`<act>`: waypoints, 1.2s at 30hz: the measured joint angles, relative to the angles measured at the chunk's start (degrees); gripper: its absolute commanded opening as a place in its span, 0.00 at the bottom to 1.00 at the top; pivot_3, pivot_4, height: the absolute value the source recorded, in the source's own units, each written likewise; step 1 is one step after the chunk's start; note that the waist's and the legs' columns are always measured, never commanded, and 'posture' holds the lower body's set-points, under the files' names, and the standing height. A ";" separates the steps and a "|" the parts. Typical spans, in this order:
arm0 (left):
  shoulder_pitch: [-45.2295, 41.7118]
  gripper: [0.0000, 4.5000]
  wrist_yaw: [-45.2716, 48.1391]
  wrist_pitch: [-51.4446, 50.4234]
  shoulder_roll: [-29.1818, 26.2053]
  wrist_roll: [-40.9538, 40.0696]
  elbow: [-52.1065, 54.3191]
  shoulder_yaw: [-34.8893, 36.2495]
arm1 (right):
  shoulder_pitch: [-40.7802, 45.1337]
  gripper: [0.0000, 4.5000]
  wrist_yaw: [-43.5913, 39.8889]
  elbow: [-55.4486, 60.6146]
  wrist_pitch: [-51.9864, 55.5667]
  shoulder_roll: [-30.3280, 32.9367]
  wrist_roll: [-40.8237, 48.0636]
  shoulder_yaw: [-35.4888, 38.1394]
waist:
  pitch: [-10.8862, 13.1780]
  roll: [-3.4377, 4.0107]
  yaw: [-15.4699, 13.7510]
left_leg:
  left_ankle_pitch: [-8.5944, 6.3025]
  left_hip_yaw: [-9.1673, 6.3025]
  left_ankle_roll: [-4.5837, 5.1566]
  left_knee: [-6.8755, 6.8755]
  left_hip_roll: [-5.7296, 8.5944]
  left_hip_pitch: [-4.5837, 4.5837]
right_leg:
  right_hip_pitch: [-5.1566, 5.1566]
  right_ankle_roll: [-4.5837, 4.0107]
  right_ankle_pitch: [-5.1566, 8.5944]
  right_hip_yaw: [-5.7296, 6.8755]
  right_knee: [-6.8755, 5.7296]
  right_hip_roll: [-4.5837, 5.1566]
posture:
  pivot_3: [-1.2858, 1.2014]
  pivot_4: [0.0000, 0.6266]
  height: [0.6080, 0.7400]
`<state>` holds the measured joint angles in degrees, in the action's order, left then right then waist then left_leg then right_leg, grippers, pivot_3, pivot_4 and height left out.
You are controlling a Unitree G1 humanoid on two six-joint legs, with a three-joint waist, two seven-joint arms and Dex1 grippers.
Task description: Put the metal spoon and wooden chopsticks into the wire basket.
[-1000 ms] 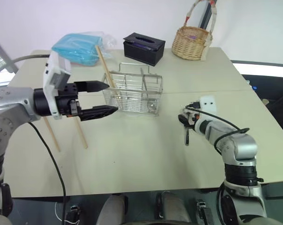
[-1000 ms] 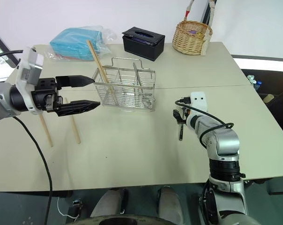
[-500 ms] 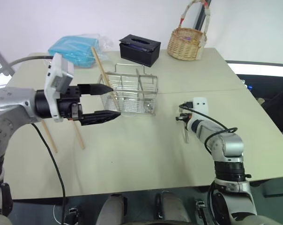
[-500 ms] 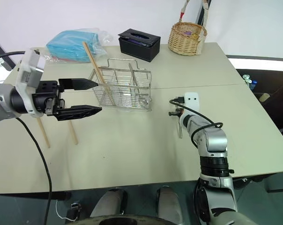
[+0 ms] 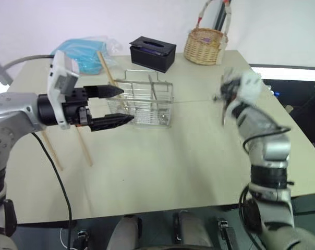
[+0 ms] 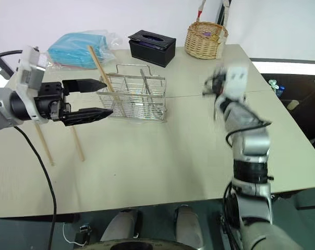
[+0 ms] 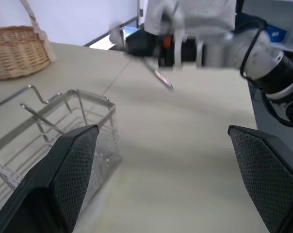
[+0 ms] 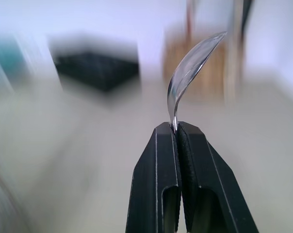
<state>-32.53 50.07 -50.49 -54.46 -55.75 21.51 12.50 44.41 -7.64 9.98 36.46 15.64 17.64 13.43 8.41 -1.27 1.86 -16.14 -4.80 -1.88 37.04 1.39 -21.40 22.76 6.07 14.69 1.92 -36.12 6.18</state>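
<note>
From the head camera, the left gripper point(image 5: 116, 105) hangs above the table point(image 5: 162, 156) with its two black fingers spread wide and nothing between them. The wire basket point(image 5: 143, 102) stands just past those fingertips, close to them but not touching. One chopstick point(image 5: 108, 73) leans in the basket at the end nearest that gripper and sticks up over the rim. Two more chopsticks point(image 5: 69, 148) lie flat on the table under that arm, behind the fingertips. The right gripper point(image 5: 223, 96) is up in the air, well off to the side of the basket and apart from it. It is blurry here, so you cannot see its fingers well. A thin dark bit of the spoon point(image 5: 223, 115) hangs down from it. A black box point(image 5: 152, 53), a wicker basket point(image 5: 203, 46) and a blue bag point(image 5: 84, 52) sit at the far end of the table. From the left wrist camera, the two wide-apart fingers point(image 7: 64, 182) frame a corner of the basket beside one finger, with the right gripper and the spoon far ahead between them. From the right wrist camera, the fingers point(image 8: 158, 189) are pressed tight together on the spoon's handle, and the shiny bowl curves up past the tips.
</note>
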 measured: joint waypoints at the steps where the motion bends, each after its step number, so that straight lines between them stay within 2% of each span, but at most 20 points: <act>1: -0.34 1.00 -0.43 0.10 0.47 0.37 -0.57 -0.05 | 3.47 0.00 -0.02 0.20 -1.11 -2.45 1.49 -0.02 | -0.02 -0.04 0.21 | 0.00 -0.02 0.00 -0.01 -0.12 -0.01 | 0.02 -0.01 0.00 0.01 -0.01 -0.16 | 0.52 0.24 0.40; 3: -0.96 1.00 -0.66 0.38 1.04 0.90 -0.97 -0.06 | 6.26 0.00 -0.48 -0.38 -2.75 -6.11 3.35 -1.49 | -0.04 -0.16 0.39 | 0.00 -0.05 0.01 -0.02 -0.25 -0.06 | 0.10 -0.08 0.03 0.02 -0.07 -0.32 | 0.52 0.24 0.40; 9: -1.10 1.00 -2.09 0.82 1.70 1.82 -1.14 0.06 | 10.87 0.00 -1.97 -14.64 -11.61 -14.04 2.85 -5.55 | 0.04 -0.10 0.40 | 0.00 -0.02 0.00 0.05 -0.18 -0.18 | 0.36 -0.16 -0.02 -0.21 -0.06 -0.26 | 0.52 0.24 0.40; 14: -0.62 1.00 -4.05 0.66 1.72 1.41 -0.48 1.77 | 12.68 0.00 -4.61 -26.35 -21.34 -16.23 0.54 -7.58 | 0.04 -0.10 0.50 | -0.01 -0.04 0.00 0.01 -0.17 -0.18 | 0.45 -0.15 -0.03 -0.22 -0.08 -0.28 | 0.52 0.24 0.40; 20: 0.88 1.00 -5.83 -0.34 1.64 0.65 1.17 3.01 | 12.75 0.00 -7.78 -35.98 -28.16 -18.65 -0.09 -8.19 | 0.05 -0.09 0.67 | 0.00 -0.03 -0.01 -0.02 -0.19 -0.24 | 0.42 -0.15 -0.03 -0.24 -0.12 -0.29 | 0.52 0.24 0.40; 23: 1.13 1.00 -6.76 -0.53 1.62 -0.04 1.86 4.38 | 12.70 0.21 -8.87 -39.68 -31.02 -19.46 -1.01 -8.78 | 0.06 -0.09 0.68 | 0.00 -0.03 -0.01 0.00 -0.19 -0.24 | 0.42 -0.15 -0.03 -0.24 -0.12 -0.29 | 0.52 0.24 0.40; 26: 1.26 1.00 -7.31 -0.70 1.25 -0.57 2.11 5.60 | 12.58 0.53 -9.17 -40.99 -32.05 -19.65 -1.44 -8.78 | 0.06 -0.09 0.56 | 0.00 -0.05 -0.02 0.00 -0.19 -0.24 | 0.45 -0.15 -0.03 -0.23 -0.12 -0.29 | 0.52 0.24 0.40; 27: 1.27 1.00 -7.50 -0.73 1.19 -0.63 2.10 5.98 | 12.57 0.68 -8.99 -41.16 -32.35 -19.64 -1.72 -8.78 | 0.06 -0.09 0.55 | 0.00 -0.05 -0.02 0.01 -0.19 -0.23 | 0.45 -0.16 -0.03 -0.23 -0.12 -0.29 | 0.52 0.24 0.40; 29: 1.26 1.00 -7.87 -0.73 1.16 -0.64 2.03 6.26 | 12.57 0.86 -8.58 -41.10 -32.56 -19.46 -1.78 -8.73 | 0.06 -0.09 0.58 | 0.00 -0.04 -0.02 0.02 -0.18 -0.22 | 0.44 -0.16 -0.03 -0.24 -0.12 -0.29 | 0.52 0.24 0.40; 36: 1.21 1.00 -9.29 -0.55 1.25 -0.14 0.26 6.26 | 10.71 0.86 -7.53 -36.56 -30.31 -16.32 -1.57 -7.57 | 0.06 -0.09 0.60 | 0.00 -0.04 -0.02 0.01 -0.18 -0.22 | 0.40 -0.16 -0.03 -0.24 -0.12 -0.29 | 0.52 0.24 0.40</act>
<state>-31.32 40.78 -51.04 -53.20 -55.90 21.77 18.76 55.12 -15.17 -26.59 6.15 -0.68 16.07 5.87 8.47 -1.37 2.45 -16.14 -4.85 -1.90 37.04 1.22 -21.62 23.16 5.91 14.66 1.68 -36.24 5.89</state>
